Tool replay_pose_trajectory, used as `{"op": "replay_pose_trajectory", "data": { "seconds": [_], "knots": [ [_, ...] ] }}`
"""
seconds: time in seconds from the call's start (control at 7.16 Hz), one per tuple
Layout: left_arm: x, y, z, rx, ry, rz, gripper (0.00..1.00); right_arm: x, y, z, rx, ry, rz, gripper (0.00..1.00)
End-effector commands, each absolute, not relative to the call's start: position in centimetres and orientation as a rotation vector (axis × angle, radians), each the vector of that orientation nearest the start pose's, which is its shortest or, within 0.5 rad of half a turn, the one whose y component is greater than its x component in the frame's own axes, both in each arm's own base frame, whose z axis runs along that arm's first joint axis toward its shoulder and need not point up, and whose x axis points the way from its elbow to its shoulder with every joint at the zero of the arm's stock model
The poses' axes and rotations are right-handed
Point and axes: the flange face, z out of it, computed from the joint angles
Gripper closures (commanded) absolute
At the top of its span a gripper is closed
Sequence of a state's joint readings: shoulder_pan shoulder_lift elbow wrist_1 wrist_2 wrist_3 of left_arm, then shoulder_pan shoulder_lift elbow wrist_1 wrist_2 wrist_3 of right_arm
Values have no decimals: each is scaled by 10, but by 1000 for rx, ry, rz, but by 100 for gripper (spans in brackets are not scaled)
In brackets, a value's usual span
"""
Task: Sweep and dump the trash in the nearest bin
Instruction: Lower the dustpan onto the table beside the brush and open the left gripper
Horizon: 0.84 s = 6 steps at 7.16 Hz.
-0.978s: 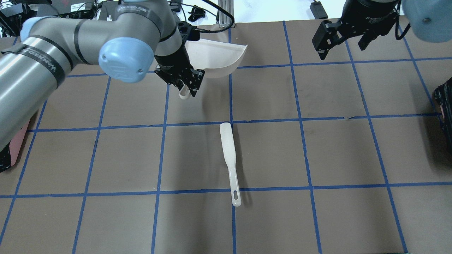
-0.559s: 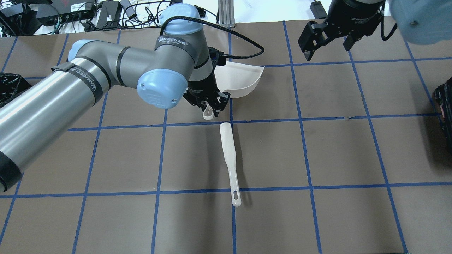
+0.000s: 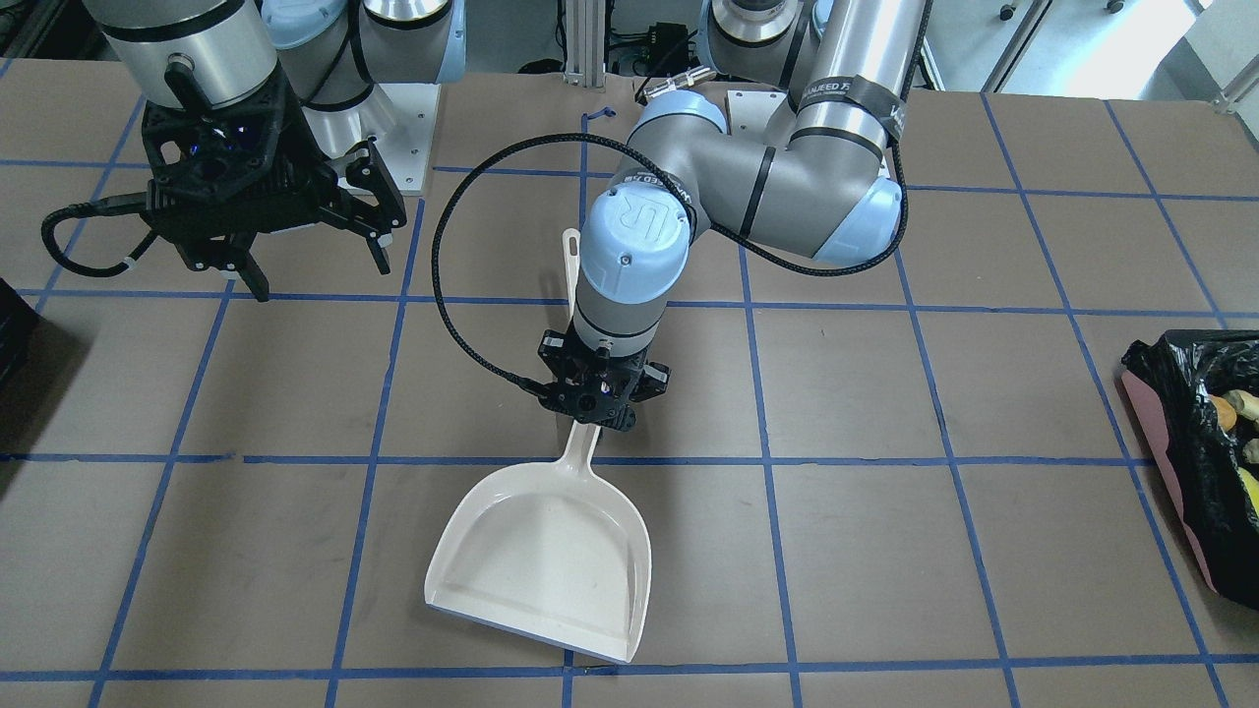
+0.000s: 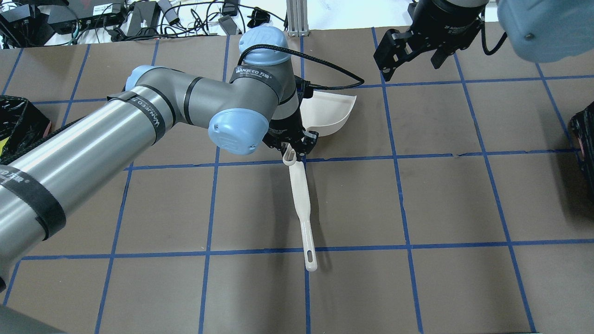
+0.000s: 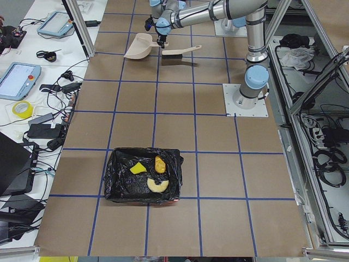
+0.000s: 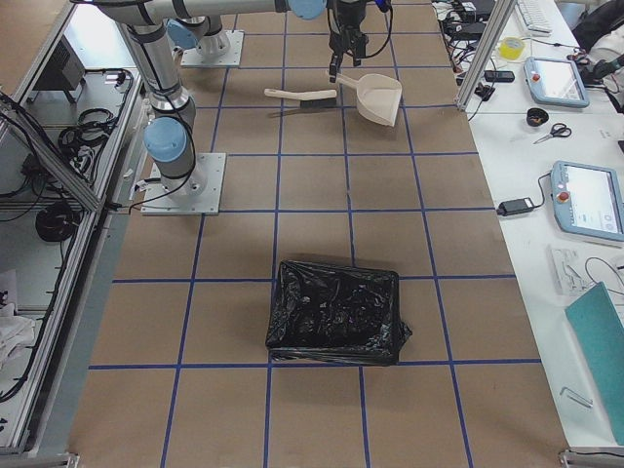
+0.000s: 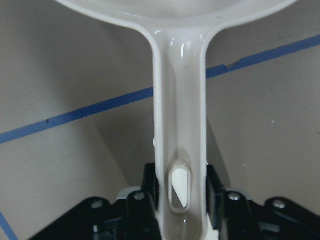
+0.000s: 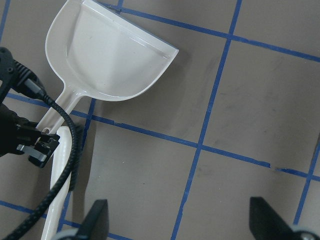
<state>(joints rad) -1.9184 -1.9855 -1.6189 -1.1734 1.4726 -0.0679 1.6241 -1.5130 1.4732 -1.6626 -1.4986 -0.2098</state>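
My left gripper (image 3: 600,398) is shut on the handle of a cream dustpan (image 3: 546,560). The pan sits low at the table's middle, mouth facing away from me. The handle also fills the left wrist view (image 7: 180,125). The pan looks empty. A cream brush (image 4: 301,208) lies on the table, its head end just under the left gripper (image 4: 293,147). The trash lies in the pink-sided, black-lined bin (image 5: 117,185): a yellow sponge piece (image 5: 138,168), an orange-brown lump (image 5: 160,163) and a pale crescent slice (image 5: 158,185). My right gripper (image 4: 413,55) is open and empty above the far right.
The pink-sided bin (image 3: 1180,364) stands at the table's end on my left. A second black-bagged bin (image 6: 336,312) stands at the end on my right. Blue tape lines grid the brown table. Cables and devices lie beyond the far edge (image 4: 139,18).
My left arm has carried the dustpan to the right and nearer to me, until its handle end is over the brush head. My right gripper has shifted left.
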Motion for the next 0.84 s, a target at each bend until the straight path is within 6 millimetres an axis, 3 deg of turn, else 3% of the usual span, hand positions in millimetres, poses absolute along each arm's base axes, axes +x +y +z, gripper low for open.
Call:
{"op": "replay_pose_trajectory", "data": {
  "seconds": [0.0,0.14,0.7],
  "knots": [
    [-355,-529,259,355,3198,137,100,168,-521,510,-411,3055,-189,0],
    [-358,-527,256,286,3202,145,100,167,-521,509,-406,3059,-184,0],
    [-358,-527,254,275,3202,156,100,163,-521,509,-408,3094,-177,0]
  ]
}}
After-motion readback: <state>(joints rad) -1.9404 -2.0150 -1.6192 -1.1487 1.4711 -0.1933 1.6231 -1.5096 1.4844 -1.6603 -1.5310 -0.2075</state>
